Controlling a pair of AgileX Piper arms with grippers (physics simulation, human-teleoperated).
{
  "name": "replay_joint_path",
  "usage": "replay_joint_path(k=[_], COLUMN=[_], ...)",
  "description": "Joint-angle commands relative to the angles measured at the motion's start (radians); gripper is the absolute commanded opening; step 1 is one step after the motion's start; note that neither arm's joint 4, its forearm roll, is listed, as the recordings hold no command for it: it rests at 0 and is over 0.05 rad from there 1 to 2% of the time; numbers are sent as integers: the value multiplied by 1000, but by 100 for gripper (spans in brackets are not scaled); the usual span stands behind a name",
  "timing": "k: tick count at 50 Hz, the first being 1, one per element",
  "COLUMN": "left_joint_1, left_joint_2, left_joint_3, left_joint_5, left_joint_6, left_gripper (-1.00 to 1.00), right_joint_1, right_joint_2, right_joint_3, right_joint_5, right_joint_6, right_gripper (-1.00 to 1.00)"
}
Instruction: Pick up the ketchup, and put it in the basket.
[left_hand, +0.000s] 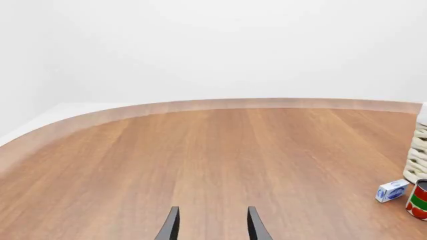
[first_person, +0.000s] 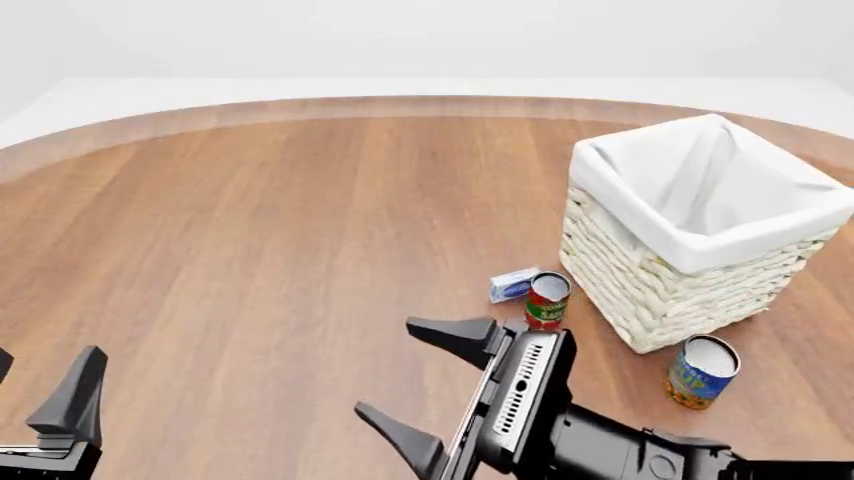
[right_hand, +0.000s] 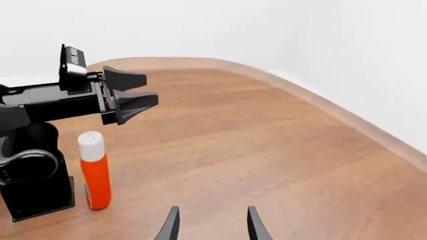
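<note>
The desk (first_person: 267, 250) under me is wood with a fine straight grain and a smooth satin sheen, paler along its rounded edge. My right pincer (first_person: 430, 388) looks like matt black plastic, its fingers smooth and dull, and my left pincer (first_person: 40, 400) has the same finish. The ketchup (right_hand: 95, 170) is smooth orange-red plastic with a plain white cap. The basket (first_person: 667, 280) is rough cream wicker, lined with soft white cloth. The two cans (first_person: 547, 300) (first_person: 701, 371) look like glossy printed metal. The small box (first_person: 513, 285) seems to be printed card.
</note>
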Motion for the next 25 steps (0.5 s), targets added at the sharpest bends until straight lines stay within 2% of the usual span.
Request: replay_joint_path(k=[1,8,25], left_joint_1=[0,0,0], left_joint_2=[0,0,0], left_joint_3=[0,0,0], left_joint_5=[0,0,0], left_joint_6=[0,0,0], left_gripper=[100,100,100], right_joint_1=[79,101,153], right_joint_2=[11,-13,49], right_joint_3=[-34,-39,-110], right_joint_5=[27,36,83], right_joint_6=[68,121,198], right_gripper=[100,100,100])
